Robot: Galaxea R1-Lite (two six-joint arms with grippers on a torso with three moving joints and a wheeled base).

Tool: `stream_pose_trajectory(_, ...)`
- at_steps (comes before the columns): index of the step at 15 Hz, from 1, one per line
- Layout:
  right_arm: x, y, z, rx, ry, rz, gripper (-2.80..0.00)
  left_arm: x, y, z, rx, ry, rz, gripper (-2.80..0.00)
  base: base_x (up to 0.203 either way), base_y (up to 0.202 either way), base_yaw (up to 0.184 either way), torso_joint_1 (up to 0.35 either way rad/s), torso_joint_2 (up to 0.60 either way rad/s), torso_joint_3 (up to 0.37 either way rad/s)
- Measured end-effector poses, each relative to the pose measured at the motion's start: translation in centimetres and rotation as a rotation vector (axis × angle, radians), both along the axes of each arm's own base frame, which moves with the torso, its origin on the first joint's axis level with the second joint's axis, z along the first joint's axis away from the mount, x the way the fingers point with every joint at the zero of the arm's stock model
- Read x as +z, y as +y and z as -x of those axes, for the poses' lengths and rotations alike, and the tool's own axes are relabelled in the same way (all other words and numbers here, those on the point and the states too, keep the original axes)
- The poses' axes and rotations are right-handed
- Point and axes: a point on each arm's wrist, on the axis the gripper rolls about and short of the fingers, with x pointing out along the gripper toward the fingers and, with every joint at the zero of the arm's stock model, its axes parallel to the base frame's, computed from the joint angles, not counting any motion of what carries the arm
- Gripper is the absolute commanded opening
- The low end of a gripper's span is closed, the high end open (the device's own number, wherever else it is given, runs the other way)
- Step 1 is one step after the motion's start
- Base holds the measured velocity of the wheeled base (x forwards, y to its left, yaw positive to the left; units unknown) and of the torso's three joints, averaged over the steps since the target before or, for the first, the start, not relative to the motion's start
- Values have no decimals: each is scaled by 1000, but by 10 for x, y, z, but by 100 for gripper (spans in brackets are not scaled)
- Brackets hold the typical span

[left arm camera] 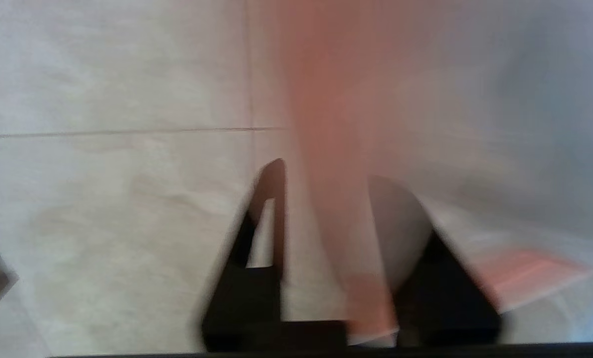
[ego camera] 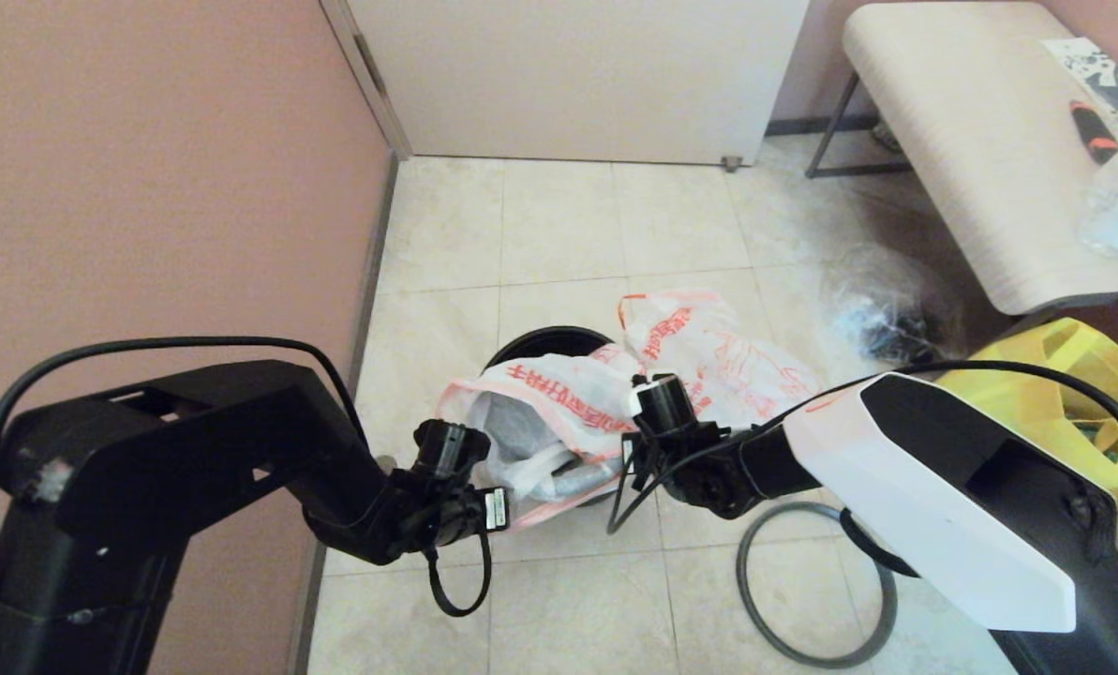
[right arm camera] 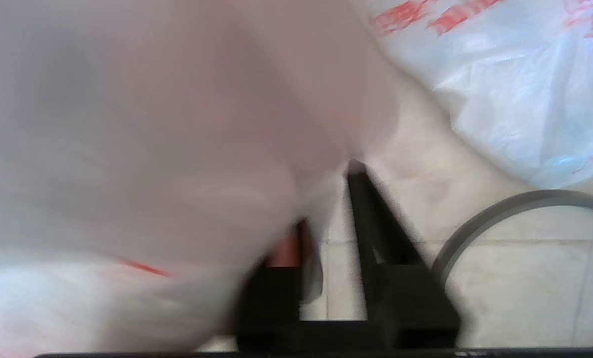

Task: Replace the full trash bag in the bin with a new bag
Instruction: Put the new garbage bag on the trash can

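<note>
The full trash bag (ego camera: pixel 559 403), bulgy white with red lettering, sits in the mouth of the black bin (ego camera: pixel 544 339) with its open top toward me. My left gripper (left arm camera: pixel 326 174) is at the bag's near left edge, open, with an orange-red handle (left arm camera: pixel 326 99) running between its fingers. My right gripper (right arm camera: pixel 328 199) is at the bag's near right edge, open, with bag film (right arm camera: pixel 152 124) draped over one finger and floor showing in the gap. The limp new bag (ego camera: pixel 708 352) lies on the floor just right of the bin. The bin's grey hoop (ego camera: pixel 741 572) lies on the tiles.
A pink wall runs along the left, close to my left arm. A clear plastic bag with dark contents (ego camera: pixel 877 319) lies at the right, by a yellow tote (ego camera: pixel 1074 394) and a pale bench (ego camera: pixel 971 141). A white door (ego camera: pixel 577 75) stands behind.
</note>
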Motion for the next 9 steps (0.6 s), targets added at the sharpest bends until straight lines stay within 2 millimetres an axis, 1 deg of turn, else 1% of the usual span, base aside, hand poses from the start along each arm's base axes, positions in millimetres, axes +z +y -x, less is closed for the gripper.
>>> stream_pose_trajectory(1, -1, 2, 1, 4, 1, 0, 0, 0, 1, 0, 1, 1, 0, 0, 0, 0, 0, 0, 0, 0)
stream_pose_trajectory(3, -8, -3, 4, -6, 22, 17, 0, 2, 1, 2, 1, -1, 2, 0, 0, 0, 0, 0, 0, 0)
stream_pose_trajectory(5, -14, -5, 12, -5, 49, 39, 0, 10, 3, 9, -10, -3, 11, 0, 0, 0, 0, 0, 0, 0)
stream_pose_trajectory(6, -17, -8, 16, -8, 64, 51, 0, 17, 6, 16, -18, 1, 20, 0, 0, 0, 0, 0, 0, 0)
stream_pose_trajectory(9, -21, -13, 20, -17, 84, 66, 0, 42, 5, 44, -69, 12, 48, 0, 0, 0, 0, 0, 0, 0)
